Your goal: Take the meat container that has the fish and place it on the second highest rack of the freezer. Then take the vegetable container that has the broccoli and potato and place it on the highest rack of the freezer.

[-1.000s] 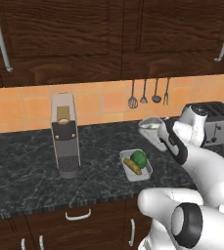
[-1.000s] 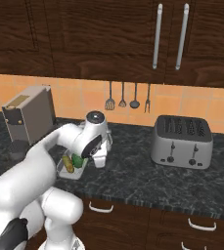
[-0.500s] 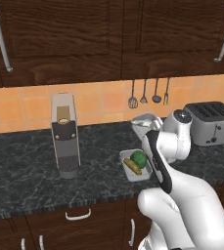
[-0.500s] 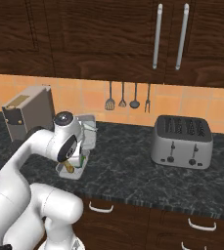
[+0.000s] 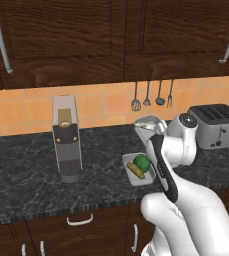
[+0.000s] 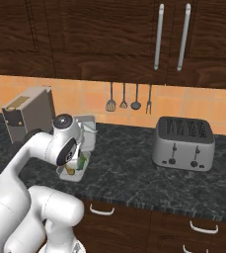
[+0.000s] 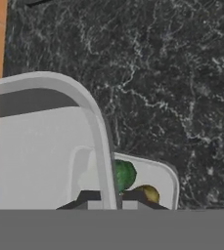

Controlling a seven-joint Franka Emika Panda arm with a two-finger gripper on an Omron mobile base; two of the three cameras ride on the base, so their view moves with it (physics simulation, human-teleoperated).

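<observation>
My gripper (image 7: 108, 197) is shut on the rim of a white meat container (image 7: 40, 146), held tilted above the counter. The same container (image 5: 148, 124) hangs just beyond my wrist, and it also shows in the right base view (image 6: 86, 129). Its contents do not show, so I cannot see the fish. Directly below it, the vegetable container (image 5: 138, 170) rests on the dark counter with broccoli (image 5: 141, 161) and a potato (image 5: 135, 171) in it. The hand view catches that tray (image 7: 165, 178) under the held one. The freezer is out of view.
A tall grey coffee machine (image 5: 67, 140) stands to the left on the black stone counter (image 5: 21, 170). A silver toaster (image 5: 217, 125) sits to the right. Utensils (image 5: 153, 95) hang on the orange tiled wall under dark cabinets (image 5: 86, 35). Drawers run below the counter edge.
The arm has folded and swung leftwards, carrying the held container slightly left, over the vegetable container. The vegetable container and the views have stayed put.
</observation>
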